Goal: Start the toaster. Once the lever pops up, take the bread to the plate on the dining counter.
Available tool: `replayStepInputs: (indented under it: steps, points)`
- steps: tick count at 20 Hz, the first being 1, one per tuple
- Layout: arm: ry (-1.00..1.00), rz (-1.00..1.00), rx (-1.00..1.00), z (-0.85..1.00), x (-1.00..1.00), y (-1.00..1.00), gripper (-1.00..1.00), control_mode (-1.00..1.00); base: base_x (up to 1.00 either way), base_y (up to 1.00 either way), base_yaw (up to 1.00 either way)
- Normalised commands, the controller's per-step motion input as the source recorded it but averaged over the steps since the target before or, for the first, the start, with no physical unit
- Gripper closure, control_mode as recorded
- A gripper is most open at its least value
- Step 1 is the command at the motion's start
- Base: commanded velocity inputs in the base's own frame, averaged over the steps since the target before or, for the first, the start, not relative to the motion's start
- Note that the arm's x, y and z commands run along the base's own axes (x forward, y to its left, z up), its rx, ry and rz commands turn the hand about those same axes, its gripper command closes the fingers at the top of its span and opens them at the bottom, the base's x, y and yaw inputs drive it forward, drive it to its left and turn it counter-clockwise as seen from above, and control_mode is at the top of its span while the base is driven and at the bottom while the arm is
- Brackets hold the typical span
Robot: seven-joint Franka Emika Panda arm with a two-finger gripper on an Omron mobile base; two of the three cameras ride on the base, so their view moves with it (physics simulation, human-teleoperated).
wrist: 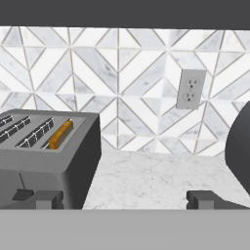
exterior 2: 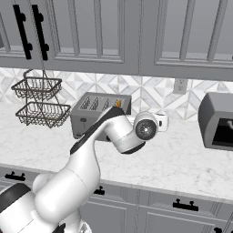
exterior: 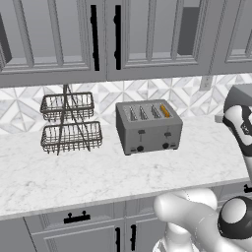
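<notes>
The grey four-slot toaster point(exterior: 149, 127) stands on the marble worktop against the tiled wall, its two black levers and two knobs facing me. The bread point(exterior: 165, 110) sits in the rightmost slot, its golden-orange crust showing just above the top. In the hand view the toaster point(wrist: 49, 156) is at the left with the bread point(wrist: 61, 133) in its nearest slot. My gripper point(wrist: 124, 200) is open and holds nothing. It hangs to the right of the toaster at about lever height, with one fingertip point(wrist: 49, 199) in front of the toaster's corner. The plate and the dining counter are out of view.
A two-tier wire basket point(exterior: 69, 123) stands left of the toaster. A dark grey appliance point(exterior 2: 218, 120) sits on the worktop at the right, to the right of a wall outlet point(wrist: 190, 89). Wall cabinets hang above, and the worktop edge point(exterior: 123, 199) runs along the front.
</notes>
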Motion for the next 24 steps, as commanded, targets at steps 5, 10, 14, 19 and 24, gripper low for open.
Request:
replayStepInputs:
  steps: [5,10,14,19,24]
  points:
    - [0.00,0.00,0.00,0.00,0.00,0.00,-1.00,-1.00,0.00,0.00,0.00]
    - [0.00,0.00,0.00,0.00,0.00,0.00,-1.00,-1.00,0.00,0.00,0.00]
    - [0.00,0.00,0.00,0.00,0.00,0.00,-1.00,-1.00,0.00,0.00,0.00]
    - [0.00,0.00,0.00,0.00,0.00,0.00,-1.00,-1.00,0.00,0.00,0.00]
    - [0.00,0.00,0.00,0.00,0.00,0.00,-1.00,-1.00,0.00,0.00,0.00]
